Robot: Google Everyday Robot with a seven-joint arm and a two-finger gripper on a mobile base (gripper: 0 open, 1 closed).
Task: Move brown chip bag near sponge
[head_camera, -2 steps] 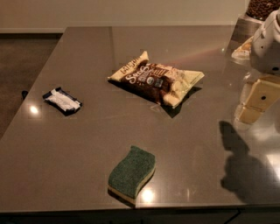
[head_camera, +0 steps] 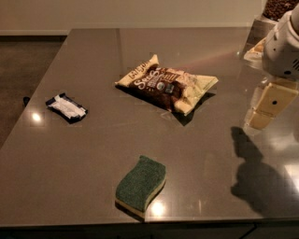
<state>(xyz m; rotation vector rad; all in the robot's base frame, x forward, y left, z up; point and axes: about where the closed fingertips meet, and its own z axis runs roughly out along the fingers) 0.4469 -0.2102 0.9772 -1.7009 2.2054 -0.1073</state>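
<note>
The brown chip bag lies flat near the middle of the grey table, with its cream-yellow ends pointing left and right. The sponge, green side up over a pale yellow layer, lies near the table's front edge, well in front of the bag and apart from it. My gripper hangs at the right edge of the view below its white arm housing. It is above the table, to the right of the bag, and touches nothing. It holds nothing that I can see.
A small dark-blue-and-white wrapper lies at the left of the table. A container of dark contents stands at the far right corner. The gripper's shadow falls on the table's front right.
</note>
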